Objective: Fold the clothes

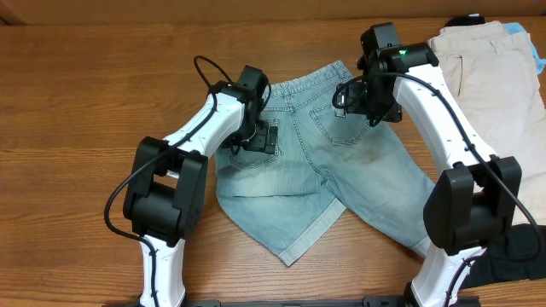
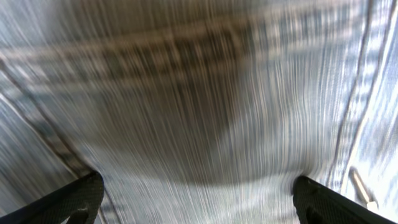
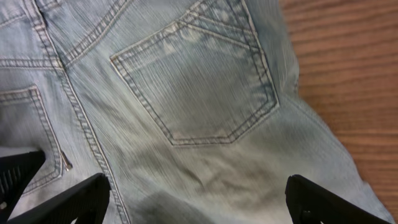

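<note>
The left gripper [image 2: 196,202] is hanging close over the left waist area of the denim shorts [image 1: 290,179], its fingers spread wide with only blurred cloth beneath them and nothing in their hold. The shorts are lying back-side up in the middle of the wooden table [image 1: 85,102], legs pointing toward the arm bases. Just below their right back pocket [image 3: 199,81] the right gripper [image 3: 196,199] is hovering, fingers likewise wide apart and gripping nothing, while beige shorts [image 1: 495,77] are lying at the far right, a sky-blue garment [image 1: 522,31] peeking out beside them and a black garment [image 1: 520,247] lying by the right arm's base.
</note>
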